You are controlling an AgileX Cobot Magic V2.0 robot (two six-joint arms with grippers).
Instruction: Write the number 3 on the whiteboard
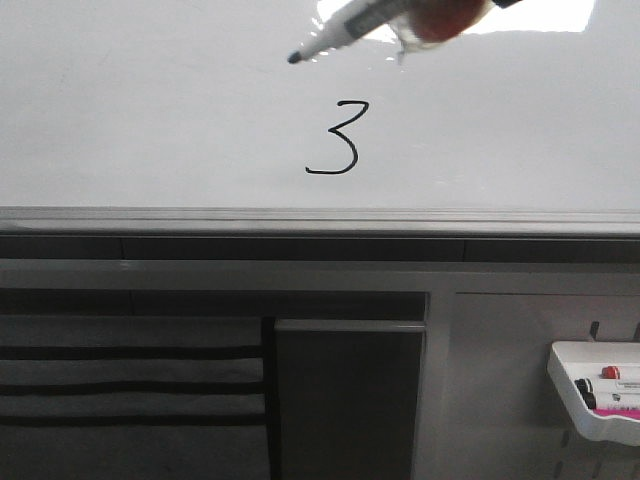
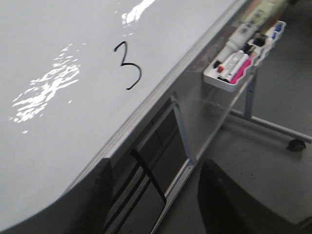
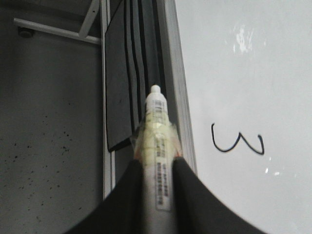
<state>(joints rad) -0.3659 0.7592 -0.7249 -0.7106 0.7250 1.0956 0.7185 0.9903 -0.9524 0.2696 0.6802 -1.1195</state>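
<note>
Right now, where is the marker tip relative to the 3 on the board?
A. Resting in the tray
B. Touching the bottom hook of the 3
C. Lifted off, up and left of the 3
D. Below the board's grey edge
C: in the front view the marker tip hangs above and left of the finished 3, off its line, held by the right gripper.

Front view: camera faces the whiteboard (image 1: 150, 110) squarely and close, its grey lower edge crossing mid-frame, the number 3 (image 1: 334, 139) just above centre. Left wrist view: oblique and farther off, looking along the board, the digit (image 2: 127, 65) in the upper middle, the marker tray (image 2: 229, 85) upper right. Right wrist view: looks down a held marker (image 3: 158, 151), the digit (image 3: 238, 144) at right. All three share the digit.
</note>
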